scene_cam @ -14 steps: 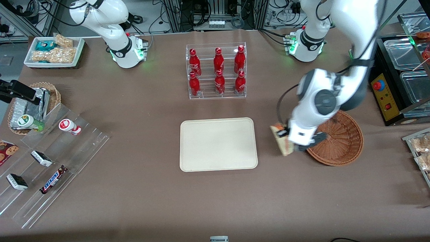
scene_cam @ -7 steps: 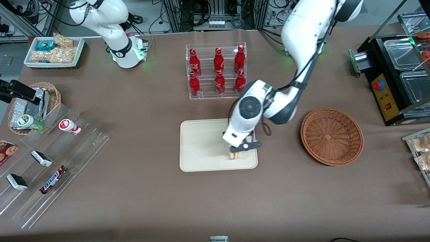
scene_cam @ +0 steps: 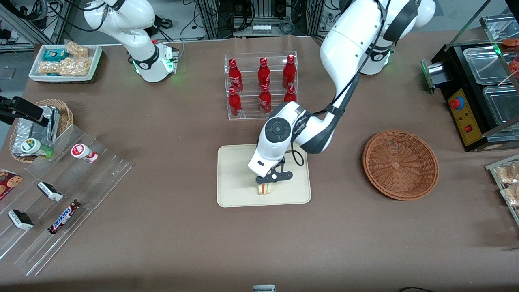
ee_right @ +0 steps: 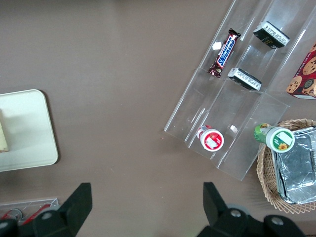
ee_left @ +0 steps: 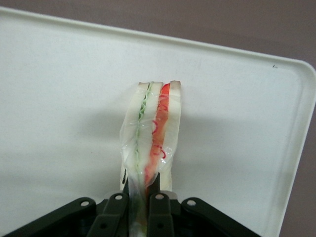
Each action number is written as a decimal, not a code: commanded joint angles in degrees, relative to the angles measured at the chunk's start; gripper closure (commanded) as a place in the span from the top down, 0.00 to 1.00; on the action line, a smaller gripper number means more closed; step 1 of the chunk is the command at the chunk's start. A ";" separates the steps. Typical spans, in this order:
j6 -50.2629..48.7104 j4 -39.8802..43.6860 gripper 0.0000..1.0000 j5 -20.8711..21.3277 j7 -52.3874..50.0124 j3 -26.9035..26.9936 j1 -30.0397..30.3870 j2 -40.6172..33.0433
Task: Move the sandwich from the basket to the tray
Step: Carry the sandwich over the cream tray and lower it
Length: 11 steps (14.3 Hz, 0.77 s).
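The sandwich (scene_cam: 264,189) (ee_left: 153,128), a plastic-wrapped wedge of white bread with red and green filling, stands on edge over the cream tray (scene_cam: 235,170) (ee_left: 237,123), in the part of the tray nearest the front camera. My gripper (scene_cam: 269,182) (ee_left: 140,197) is straight above it, shut on the sandwich's upper end. Whether the sandwich touches the tray floor I cannot tell. The reddish-brown basket (scene_cam: 400,164) lies empty toward the working arm's end of the table. The right wrist view catches the tray (ee_right: 27,133) and a sliver of the sandwich (ee_right: 3,133).
A clear rack of red cola bottles (scene_cam: 261,85) stands farther from the front camera than the tray. Acrylic shelves with snacks (scene_cam: 61,194), a small basket with foil packs (scene_cam: 40,125) and a white snack bin (scene_cam: 65,61) lie toward the parked arm's end.
My gripper has carried the sandwich from beside the basket to above the tray, then moved a little farther over the tray and lowered it.
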 commanded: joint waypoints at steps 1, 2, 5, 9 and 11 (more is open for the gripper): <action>0.37 1.79 0.15 -0.71 -1.17 0.93 -0.99 1.39; 0.37 1.79 0.43 -0.71 -1.35 0.93 -0.91 1.39; -0.50 1.79 1.00 -1.15 -1.26 1.02 -0.47 -0.97; -9.28 0.84 1.00 -0.36 -0.47 1.37 -0.03 -9.05; -11.83 -1.27 1.00 0.17 2.59 1.54 1.29 -13.18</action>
